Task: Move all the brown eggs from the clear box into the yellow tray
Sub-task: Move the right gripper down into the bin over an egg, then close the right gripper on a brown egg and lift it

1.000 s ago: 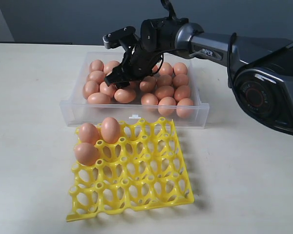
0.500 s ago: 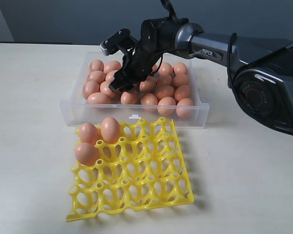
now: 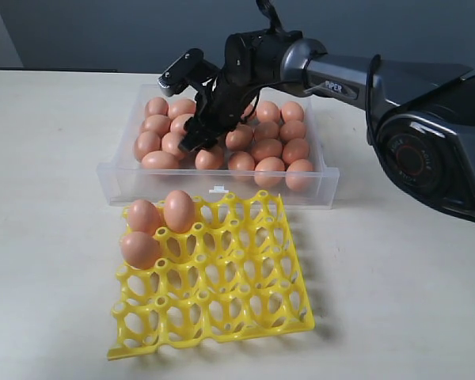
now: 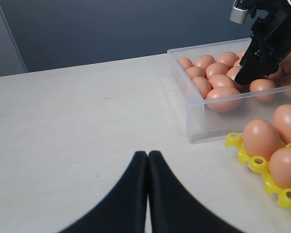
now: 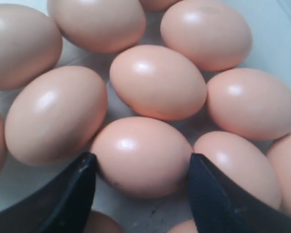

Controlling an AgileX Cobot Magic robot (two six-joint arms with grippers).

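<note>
Most brown eggs (image 3: 257, 146) are in the clear box (image 3: 222, 192), and three sit in the yellow tray (image 3: 229, 293). The right gripper (image 3: 191, 141) hangs over the box, part open and empty, with one egg (image 5: 141, 155) between its fingers (image 5: 63, 204). To grab it, it likely must drop lower and squeeze softly.

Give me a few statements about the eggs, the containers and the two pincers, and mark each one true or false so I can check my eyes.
1. Three brown eggs sit in the yellow plastic lattice tray. True.
2. The clear plastic box is empty. False: many brown eggs lie in it.
3. The right pincer is over the clear box, open, with one egg between its fingers. True.
4. The left pincer holds an egg. False: it is shut on nothing, over the bare table.
</note>
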